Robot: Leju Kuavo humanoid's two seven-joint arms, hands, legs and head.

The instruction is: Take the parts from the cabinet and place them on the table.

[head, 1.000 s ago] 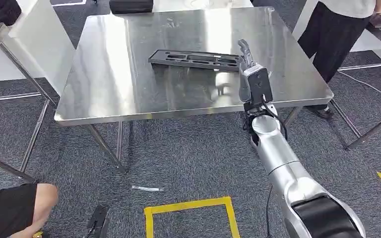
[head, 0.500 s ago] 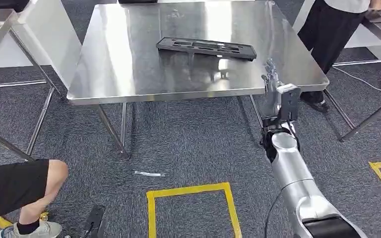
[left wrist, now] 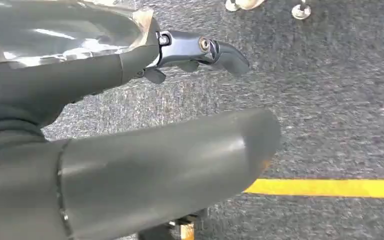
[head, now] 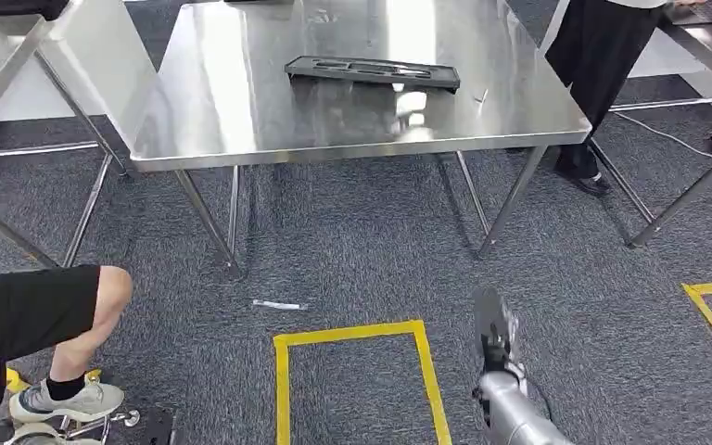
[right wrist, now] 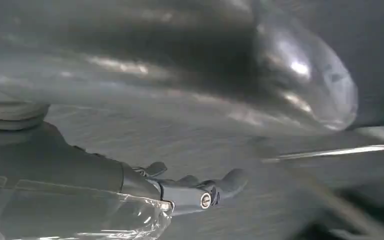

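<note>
The right hand [right wrist: 190,192] is motion-blurred; a person [head: 28,324] is edge-cropped.

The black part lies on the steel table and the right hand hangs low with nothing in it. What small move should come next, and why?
Probably turn away toward the cabinet for another part: the black part already rests on the table, and the right hand hangs low, holding nothing.

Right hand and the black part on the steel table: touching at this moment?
Apart. In the head view the right hand hangs low over the carpet near the yellow floor tape, while the black part lies alone on the table.
</note>
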